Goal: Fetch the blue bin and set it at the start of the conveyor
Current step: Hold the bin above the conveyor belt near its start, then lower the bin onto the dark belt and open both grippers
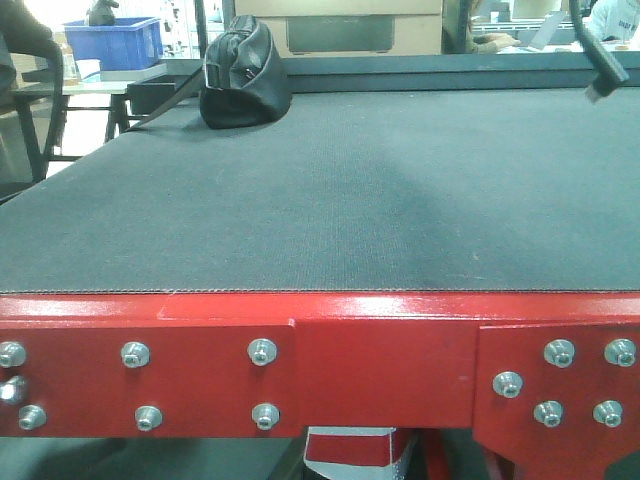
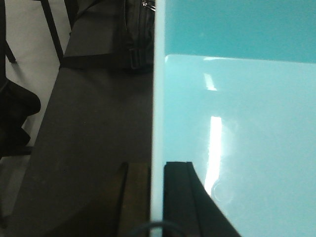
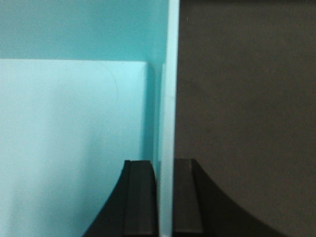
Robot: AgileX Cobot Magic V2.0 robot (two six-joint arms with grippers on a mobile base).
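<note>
Your left tool [image 2: 157,170] is clamped on one side wall of the blue bin [image 2: 247,123]: one finger [image 2: 180,197] sits inside the pale turquoise tub and the other presses the wall from outside, with the thin rim edge running straight between them. Your right tool [image 3: 165,168] grips the bin in the same way, with one dark finger [image 3: 140,197] against the inner face of the wall, its partner on the outer face, and no gap showing on either side. In both wrist views the bin's smooth floor catches the light, and the dark-grey belt [image 1: 320,200] of the conveyor start lies directly outside the gripped walls, so the bin is over the belt. You cannot tell from these views whether its base touches the belt or hangs above it. At the belt's near end the glossy red frame [image 1: 380,350] runs across, studded with silver hex bolts [image 1: 262,351]. A black bag [image 1: 243,75] lies on the belt towards its far end, and it also shows on the belt just outside the wall that your left tool holds. Beyond the belt, a blue crate [image 1: 112,40] stands on a worktop in the background.
</note>
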